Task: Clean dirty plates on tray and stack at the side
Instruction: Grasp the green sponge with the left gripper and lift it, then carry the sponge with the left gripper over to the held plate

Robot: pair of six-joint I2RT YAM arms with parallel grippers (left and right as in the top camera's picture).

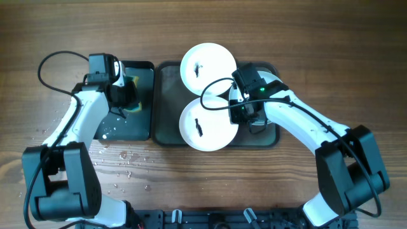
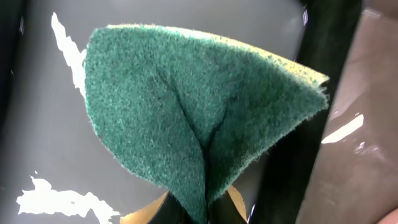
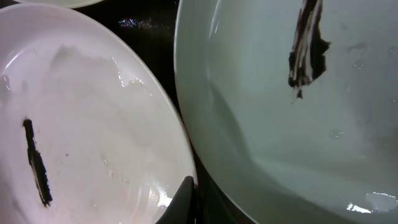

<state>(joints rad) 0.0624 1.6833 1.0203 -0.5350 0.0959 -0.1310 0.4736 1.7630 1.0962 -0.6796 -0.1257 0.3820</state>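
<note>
My right hand (image 1: 241, 113) sits low on the tray (image 1: 166, 95), hemmed in by plates (image 1: 208, 67) far-left and near-left, with only a narrow gap between them. To the right the counter (image 1: 356, 63) lies bare. To the left the black tray (image 1: 143, 95) stands in the way.

Wooden table (image 1: 191, 38) bears the tray (image 1: 166, 95), a black tray (image 1: 145, 83) and water drops (image 1: 124, 159)

Right arm (image 1: 299, 121) covers part of the tray (image 1: 166, 95); plates (image 3: 93, 124) run off the right wrist view's edges
</note>
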